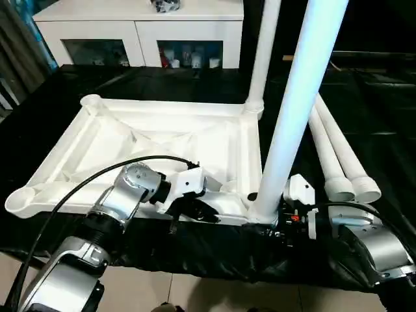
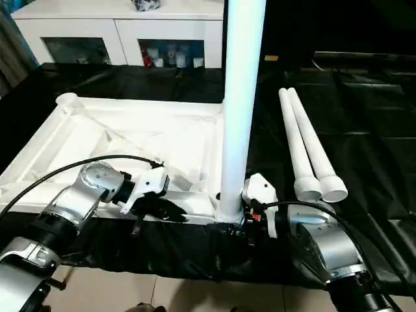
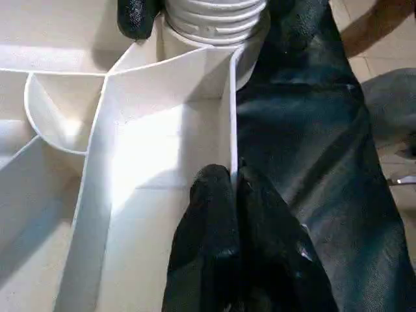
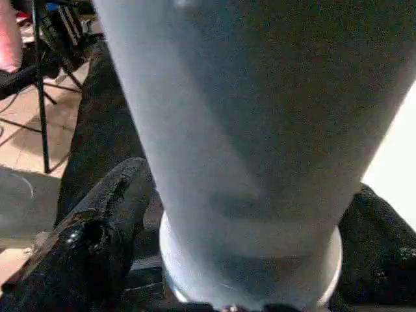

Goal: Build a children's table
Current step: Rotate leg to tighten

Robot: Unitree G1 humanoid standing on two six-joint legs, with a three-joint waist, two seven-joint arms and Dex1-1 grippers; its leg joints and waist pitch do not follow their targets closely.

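Note:
The white table top lies upside down on black cloth, ribbed underside up. One white leg stands in its far right corner socket. A second leg stands upright in the near right socket, and my right gripper is closed around its base, one black finger on each side. My left gripper is shut on the thin near rim of the top, a little left of that socket. Two more legs lie side by side on the cloth to the right.
A white cabinet with glass doors stands behind the work surface. The black cloth drapes over the front edge, with tiled floor below. A black cable arcs over my left forearm.

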